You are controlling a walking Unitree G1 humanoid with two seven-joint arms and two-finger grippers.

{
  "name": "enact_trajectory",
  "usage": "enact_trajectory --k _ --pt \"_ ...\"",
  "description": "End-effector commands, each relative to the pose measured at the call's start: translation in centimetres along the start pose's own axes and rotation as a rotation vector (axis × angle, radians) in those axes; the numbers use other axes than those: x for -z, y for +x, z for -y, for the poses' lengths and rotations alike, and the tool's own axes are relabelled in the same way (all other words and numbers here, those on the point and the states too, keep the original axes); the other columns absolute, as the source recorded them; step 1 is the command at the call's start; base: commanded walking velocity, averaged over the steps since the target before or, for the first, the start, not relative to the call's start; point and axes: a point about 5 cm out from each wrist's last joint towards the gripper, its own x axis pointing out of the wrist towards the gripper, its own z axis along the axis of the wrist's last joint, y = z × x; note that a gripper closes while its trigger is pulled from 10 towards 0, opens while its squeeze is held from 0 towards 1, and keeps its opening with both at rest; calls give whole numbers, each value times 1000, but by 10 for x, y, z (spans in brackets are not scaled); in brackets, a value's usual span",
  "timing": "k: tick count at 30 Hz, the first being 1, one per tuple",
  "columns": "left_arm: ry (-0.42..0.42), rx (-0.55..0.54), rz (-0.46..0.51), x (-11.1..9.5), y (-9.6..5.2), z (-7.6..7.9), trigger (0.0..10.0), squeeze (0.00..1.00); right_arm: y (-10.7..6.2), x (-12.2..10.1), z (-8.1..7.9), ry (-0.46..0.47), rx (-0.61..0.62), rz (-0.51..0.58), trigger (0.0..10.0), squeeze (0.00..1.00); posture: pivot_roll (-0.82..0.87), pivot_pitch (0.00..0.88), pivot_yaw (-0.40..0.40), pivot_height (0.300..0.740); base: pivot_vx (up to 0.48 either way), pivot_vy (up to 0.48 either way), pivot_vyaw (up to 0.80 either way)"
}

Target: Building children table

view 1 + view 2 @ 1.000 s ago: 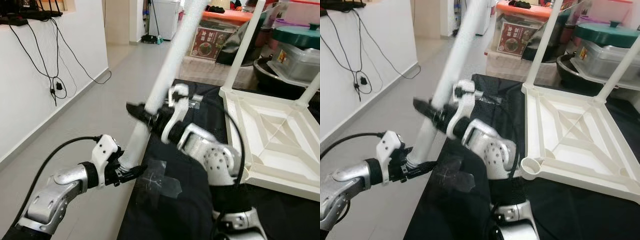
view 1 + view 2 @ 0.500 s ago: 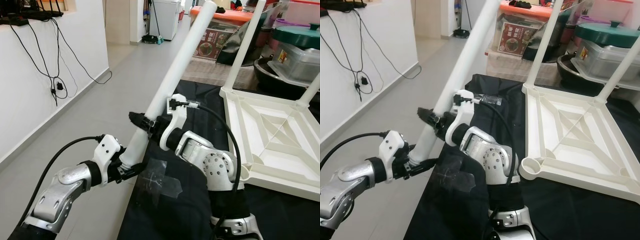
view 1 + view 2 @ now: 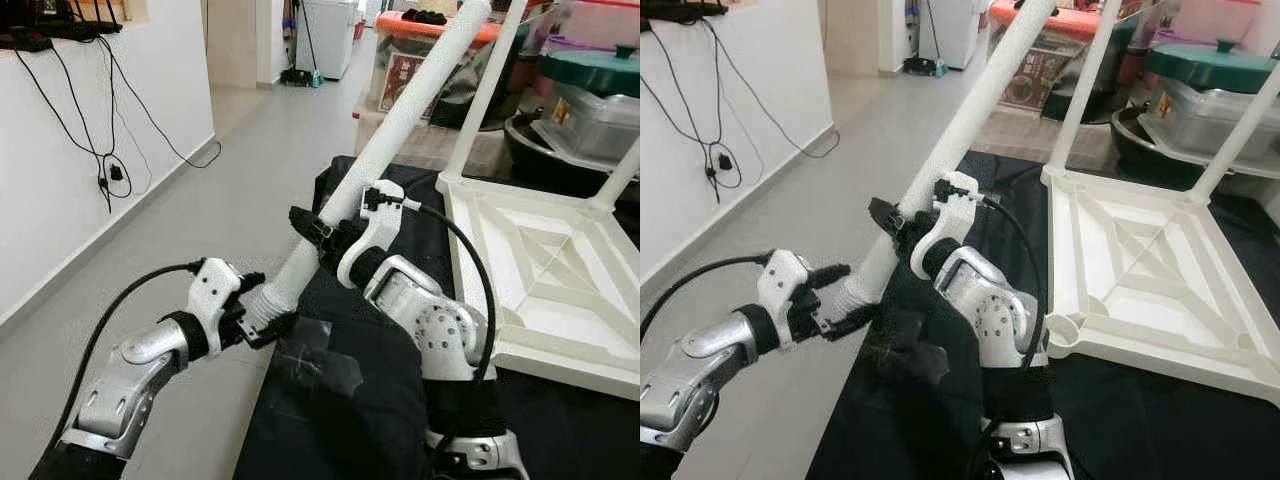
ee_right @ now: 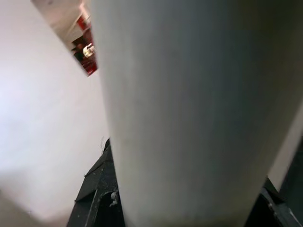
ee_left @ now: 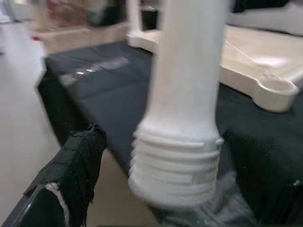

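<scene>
A long white table leg (image 3: 400,120) slants up to the right over the left edge of the black-covered table. My right gripper (image 3: 322,232) is shut on its lower part; in the right wrist view the leg (image 4: 189,113) runs close between the fingers. My left gripper (image 3: 262,308) stands open around the leg's threaded end (image 5: 182,156), one black finger (image 5: 75,165) held off it. The upturned white tabletop (image 3: 540,270) lies to the right with two legs (image 3: 480,100) standing in its far corners. Its near-left corner socket (image 3: 1065,335) is empty.
Clear tape (image 3: 320,365) is stuck on the black cloth (image 3: 350,420) near the table's left edge. Storage boxes and a green-lidded pot (image 3: 600,70) crowd the back right. Bare grey floor (image 3: 200,220) lies left, along a white wall with hanging cables (image 3: 110,170).
The leg has tilted further to the right and its threaded end has come in toward the table. My left gripper's fingers have spread off that end. The right gripper keeps its hold.
</scene>
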Motion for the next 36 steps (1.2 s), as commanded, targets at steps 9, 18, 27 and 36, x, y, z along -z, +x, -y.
enact_trajectory --k 9,18,27,36 --pt "-53 -154 -16 17 -25 0 10000 682 -20 -68 73 -472 283 161 0 0 69 0 -99 740 0 0 0" --pt "-70 -246 -38 28 -29 5 10000 0 -60 -108 132 -790 593 164 0 0 59 0 -97 740 0 0 0" --pt "-72 -255 -39 30 -27 8 10000 0 -82 -104 159 -875 718 95 0 0 45 0 -90 740 0 0 0" --pt "-100 -287 18 22 -21 7 10000 0 -69 -75 151 -731 623 87 0 0 49 0 -90 740 0 0 -178"
